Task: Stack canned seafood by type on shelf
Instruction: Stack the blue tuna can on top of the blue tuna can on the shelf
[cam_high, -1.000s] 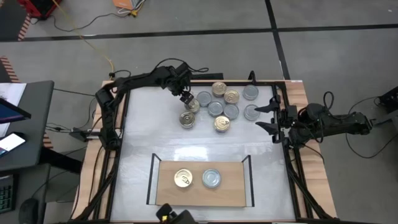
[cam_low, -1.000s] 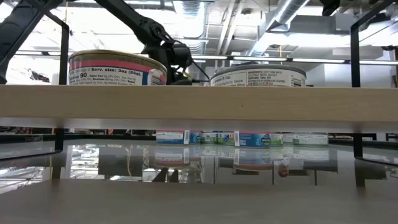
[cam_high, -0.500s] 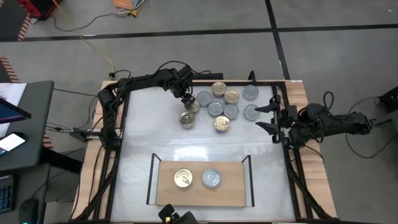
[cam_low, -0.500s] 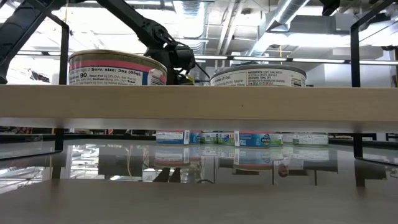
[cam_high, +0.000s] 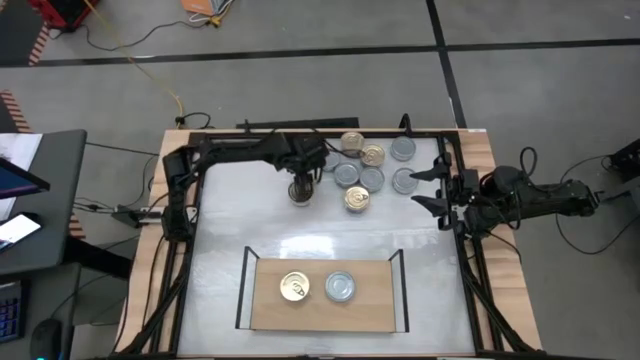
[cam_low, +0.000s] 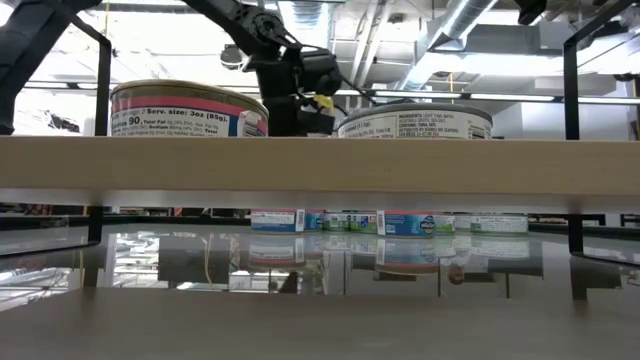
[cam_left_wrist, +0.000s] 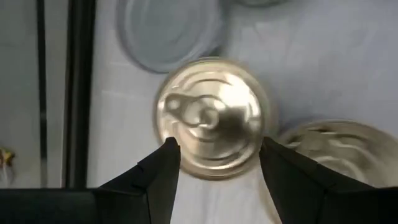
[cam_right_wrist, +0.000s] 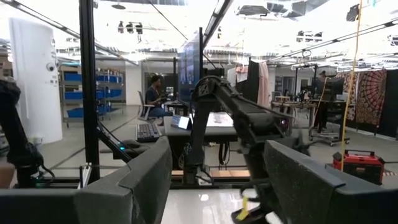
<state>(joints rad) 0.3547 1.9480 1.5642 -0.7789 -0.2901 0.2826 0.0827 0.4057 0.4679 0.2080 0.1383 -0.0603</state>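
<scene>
My left gripper (cam_high: 302, 180) (cam_left_wrist: 216, 148) (cam_low: 300, 92) is open and points down over the left end of the can cluster. Its fingers stand on either side of a gold-lidded can (cam_left_wrist: 211, 118); whether they touch it I cannot tell. A second gold can (cam_left_wrist: 336, 155) (cam_high: 300, 195) and a silver-lidded can (cam_left_wrist: 168, 31) lie beside it. My right gripper (cam_high: 428, 187) (cam_right_wrist: 214, 168) waits open at the table's right edge. The wooden shelf (cam_high: 370, 310) (cam_low: 320, 165) stands near the near edge with one gold can (cam_high: 295, 288) and one silver can (cam_high: 340, 288) on it.
Several more gold and silver cans (cam_high: 370, 168) sit flat on the white tabletop between the two grippers. Black frame bars (cam_high: 190, 250) run along the table's sides. Bare tabletop (cam_high: 320, 230) lies between the cluster and the shelf.
My left gripper has moved from the far side of the cluster's left end toward the near edge and a little right, coming over the gold cans there. The cans and my right arm have stayed where they were.
</scene>
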